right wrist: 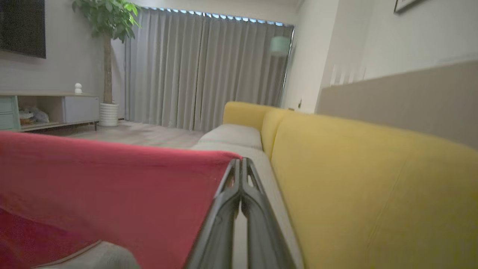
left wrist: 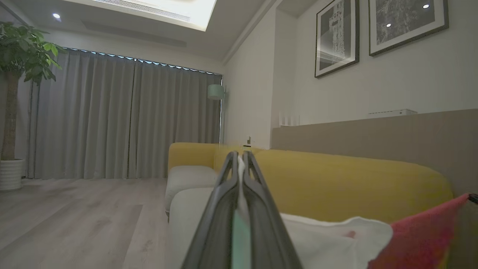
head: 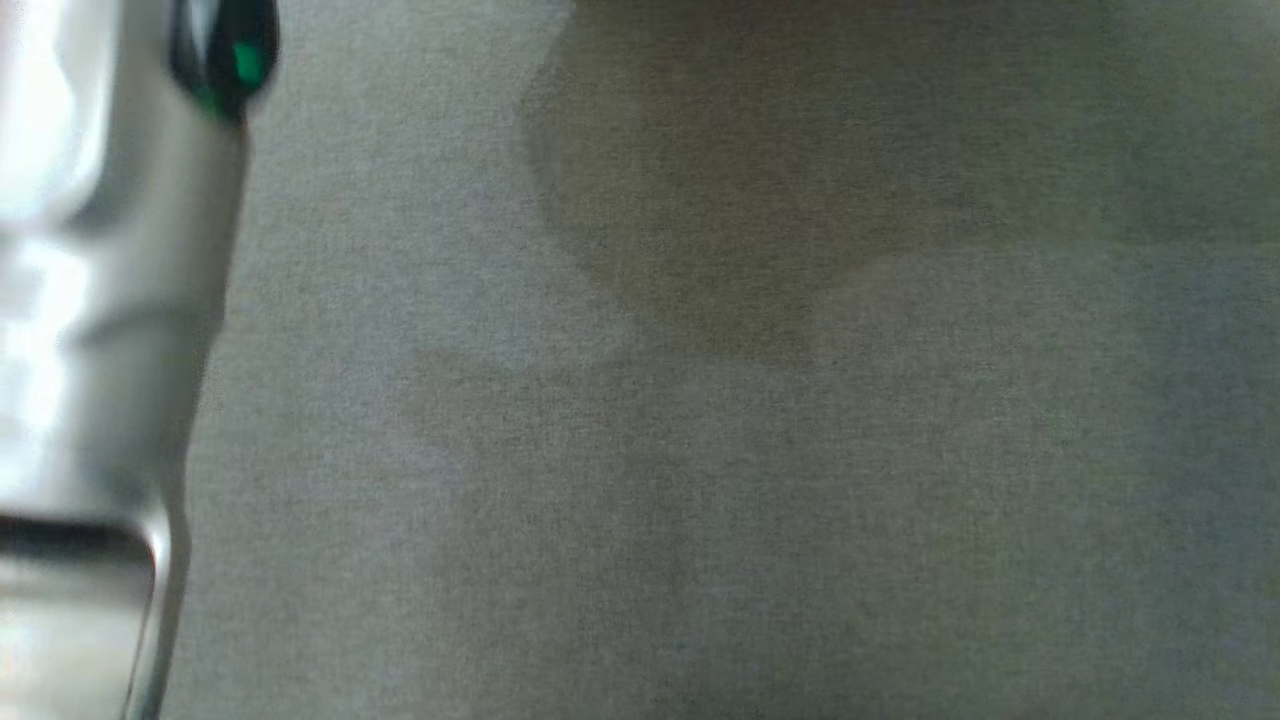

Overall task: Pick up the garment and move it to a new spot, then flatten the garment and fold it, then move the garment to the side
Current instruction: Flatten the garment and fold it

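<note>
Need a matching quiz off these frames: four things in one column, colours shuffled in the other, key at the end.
Things:
1. garment
2. sofa back
3. curtains
4. lamp shade

Colours:
A. grey
B. red
C. pale green
D. yellow

Pairs: 1-B, 2-D, 3-A, 4-C

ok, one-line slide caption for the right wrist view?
Right claw shut on the top edge of the red garment, cloth spread to view-left, yellow sofa alongside, grey curtains behind.
</note>
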